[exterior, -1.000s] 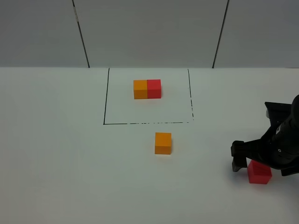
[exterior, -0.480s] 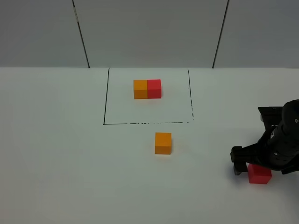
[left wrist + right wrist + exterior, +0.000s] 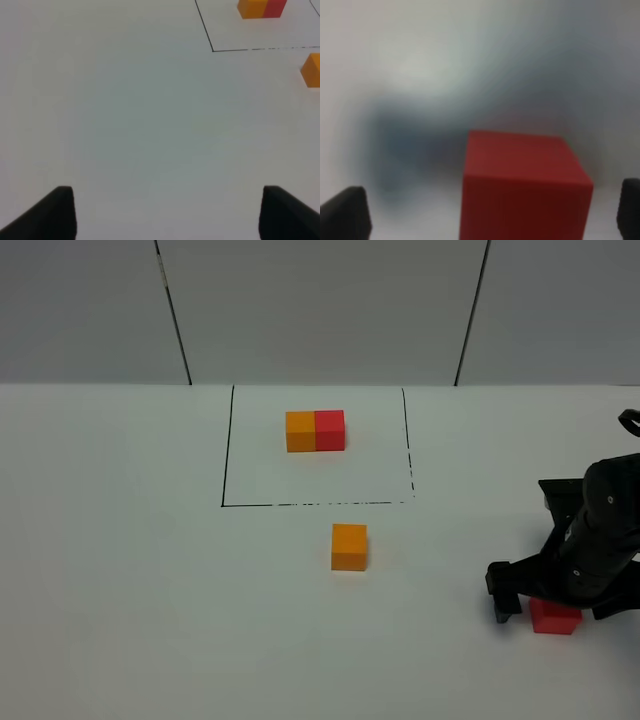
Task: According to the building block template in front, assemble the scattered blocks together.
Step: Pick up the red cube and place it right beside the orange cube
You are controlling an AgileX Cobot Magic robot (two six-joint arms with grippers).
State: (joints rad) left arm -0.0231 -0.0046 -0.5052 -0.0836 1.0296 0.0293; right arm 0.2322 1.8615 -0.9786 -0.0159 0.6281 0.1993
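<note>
Inside the thin black rectangle (image 3: 227, 450) drawn on the white table (image 3: 120, 570): the building block template (image 3: 315, 430), orange joined flush to red, orange on the left. Just outside the near line, standing alone: the loose orange cube (image 3: 349, 546). Well off to the right, toward the table's front edge: the red cube (image 3: 555, 617), flat on the surface between the spread jaws of the right gripper (image 3: 555, 605). Released, not clamped; in the blurred wrist view, gaps on both sides of the cube. Left gripper (image 3: 172, 215) likewise released, fingers wide apart over bare table, well apart from both cubes.
</note>
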